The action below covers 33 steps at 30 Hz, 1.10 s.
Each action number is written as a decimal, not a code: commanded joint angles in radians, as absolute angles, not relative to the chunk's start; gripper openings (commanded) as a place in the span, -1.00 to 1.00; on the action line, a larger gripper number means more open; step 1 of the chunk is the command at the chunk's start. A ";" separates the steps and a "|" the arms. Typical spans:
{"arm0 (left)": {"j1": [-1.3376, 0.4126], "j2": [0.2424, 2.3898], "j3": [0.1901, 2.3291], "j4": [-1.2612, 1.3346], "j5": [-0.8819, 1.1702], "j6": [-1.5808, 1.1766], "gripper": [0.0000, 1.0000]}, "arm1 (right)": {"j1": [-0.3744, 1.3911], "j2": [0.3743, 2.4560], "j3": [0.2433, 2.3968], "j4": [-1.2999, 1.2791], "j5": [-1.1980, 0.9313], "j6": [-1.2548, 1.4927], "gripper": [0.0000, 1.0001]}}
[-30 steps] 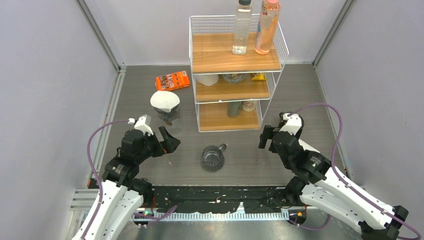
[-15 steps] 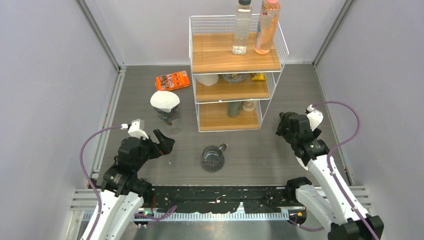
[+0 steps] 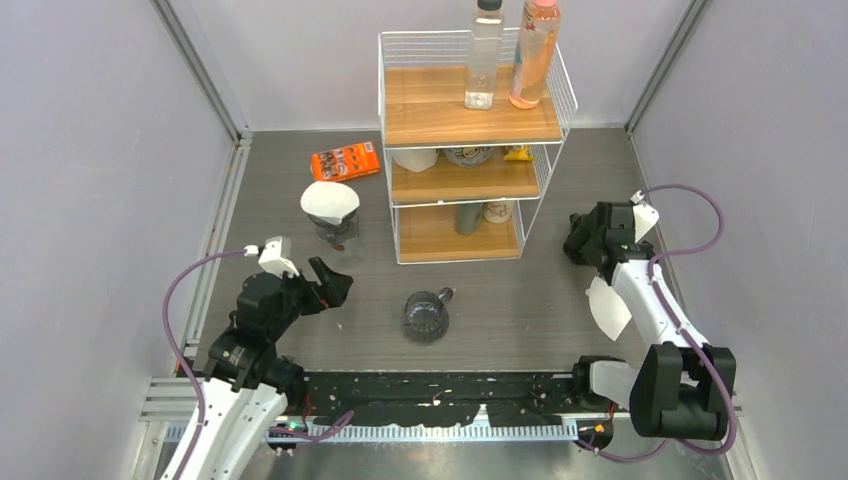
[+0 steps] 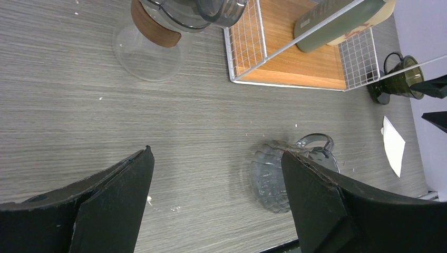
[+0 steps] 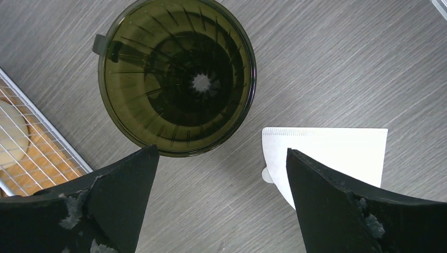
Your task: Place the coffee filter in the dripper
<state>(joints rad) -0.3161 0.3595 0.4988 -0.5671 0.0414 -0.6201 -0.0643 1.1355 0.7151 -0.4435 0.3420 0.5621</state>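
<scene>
A dark olive dripper (image 5: pixel 176 79) stands upright on the table, and nothing lies inside it. Beside it a flat white coffee filter (image 5: pixel 327 153) lies on the wood; it also shows in the top view (image 3: pixel 608 308). My right gripper (image 5: pixel 221 153) hovers open above the gap between the two, touching neither. In the top view the right gripper (image 3: pixel 582 240) covers the dripper. My left gripper (image 3: pixel 335 282) stands open at the near left with nothing held. From the left wrist I see the dripper (image 4: pixel 403 81) and the filter (image 4: pixel 394 146) at far right.
A clear glass mug (image 3: pixel 426 316) sits near the front middle. A glass carafe (image 3: pixel 333 228) topped by a white filter (image 3: pixel 329 200) stands left of the wire shelf rack (image 3: pixel 470 150). Two bottles (image 3: pixel 485 55) top the rack. An orange box (image 3: pixel 345 160) lies behind.
My right arm has swung right and away from the front, ending over the dark dripper and uncovering the flat filter. The left arm drew back slightly, then stayed.
</scene>
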 commanded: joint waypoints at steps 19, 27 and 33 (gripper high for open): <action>-0.318 0.362 0.469 -0.475 0.061 -0.605 0.99 | -0.175 1.301 0.815 -0.257 0.294 0.527 0.89; -0.318 0.362 0.463 -0.476 0.060 -0.604 0.99 | -0.176 1.397 0.842 -0.224 0.271 0.541 -0.05; -0.318 0.360 0.460 -0.473 0.062 -0.606 0.99 | -0.176 1.336 0.838 -0.275 0.235 0.535 -0.62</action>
<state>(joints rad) -0.3161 0.3595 0.4660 -0.5262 0.0544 -0.6197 -0.1722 1.3979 0.8005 -0.2626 0.2531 0.5392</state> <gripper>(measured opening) 0.994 0.248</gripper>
